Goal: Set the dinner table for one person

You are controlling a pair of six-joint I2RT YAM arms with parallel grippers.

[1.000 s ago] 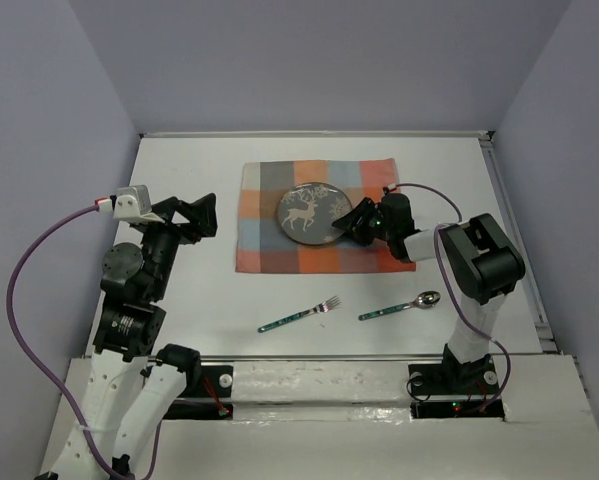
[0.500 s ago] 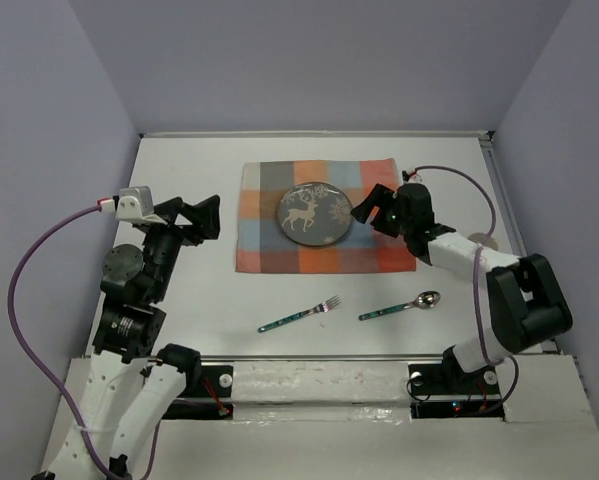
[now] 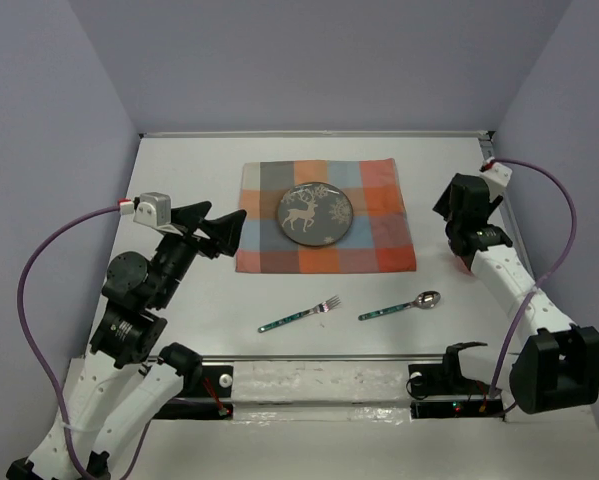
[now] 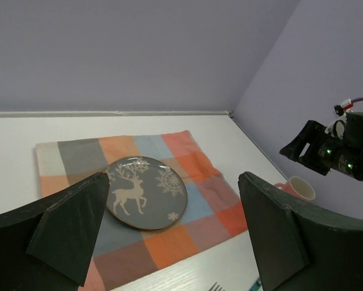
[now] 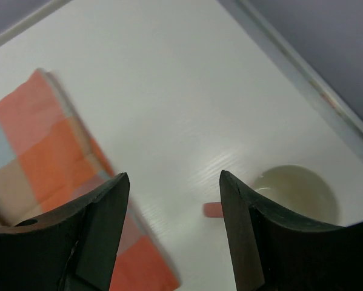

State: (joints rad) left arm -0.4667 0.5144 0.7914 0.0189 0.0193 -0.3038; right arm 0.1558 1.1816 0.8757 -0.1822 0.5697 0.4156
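Spanning the whole workspace, the wide matte white tabletop (image 3: 184, 180) carries a round grey reindeer-printed plate (image 3: 316, 214) on an orange-and-blue checked cloth mat (image 3: 379, 250). The left gripper (image 4: 174, 182) hangs spread wide and empty, facing the plate. The right gripper (image 5: 172, 182), also spread, hovers near a pink cup (image 5: 296, 193).

Wide open dinner table (image 3: 179, 175) left of mat (image 3: 384, 245). Back strip behind mat open. Plate (image 3: 316, 214) fills mat middle. Fork (image 3: 299, 315), spoon (image 3: 399, 307) block front strip, gap between. Cup (image 5: 296, 194) tight by right rail (image 5: 290, 59).
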